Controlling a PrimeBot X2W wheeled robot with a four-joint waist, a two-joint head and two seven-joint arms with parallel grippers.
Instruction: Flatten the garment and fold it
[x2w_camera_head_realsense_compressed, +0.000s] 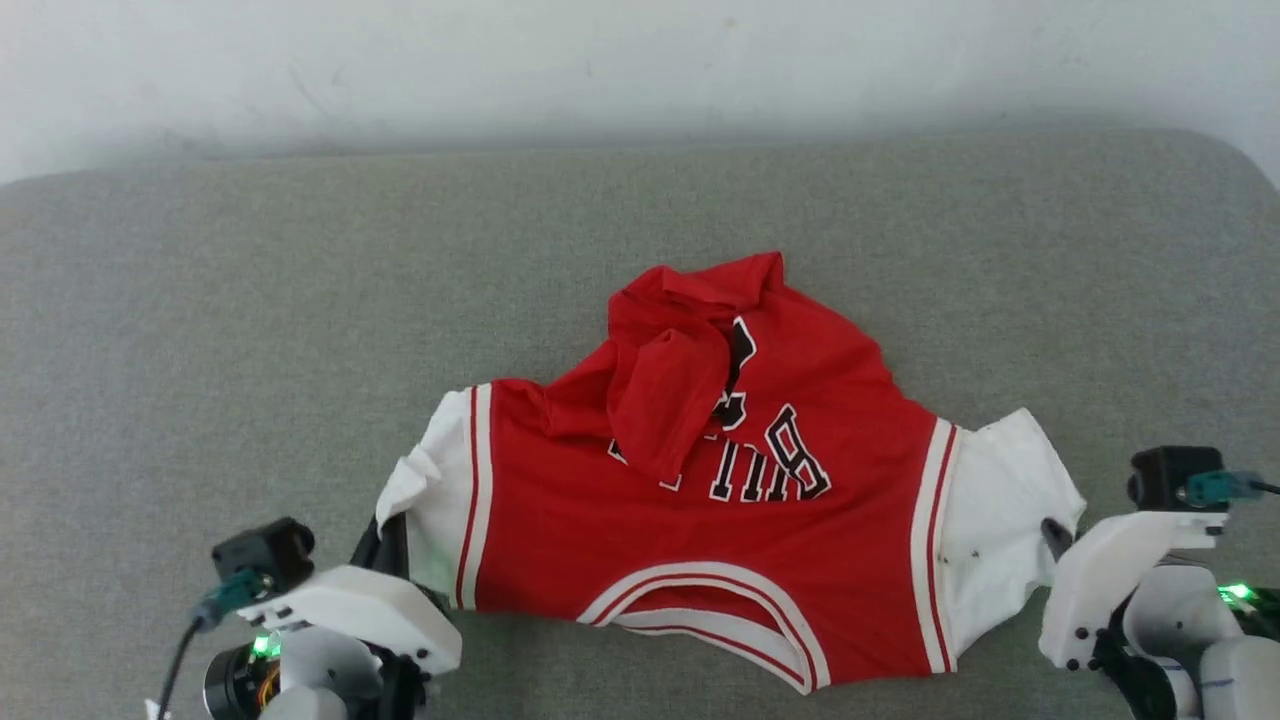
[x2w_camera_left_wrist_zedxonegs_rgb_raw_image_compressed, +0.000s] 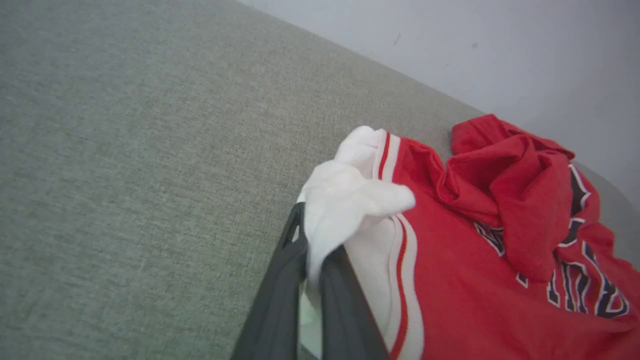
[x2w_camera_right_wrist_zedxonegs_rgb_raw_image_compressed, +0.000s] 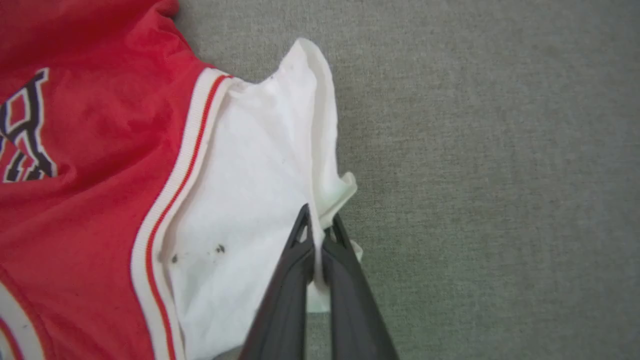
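While the left claw is clenched on the white left sleeve and the right claw on the right sleeve, the shirt is found spread on the grey cushion, with a red fold heaped over its print. The fabric is judged light and limp, and the sleeve-end grips are judged suitable for stretching it flat.

Bright, soft, even light in all three views.
The pale wall is washed out, with a dim band where it meets the grey fabric surface. The garment casts only faint shadows under its folds. In the left wrist view, its white sleeve is nearly blown out and the dark fingers look soft.
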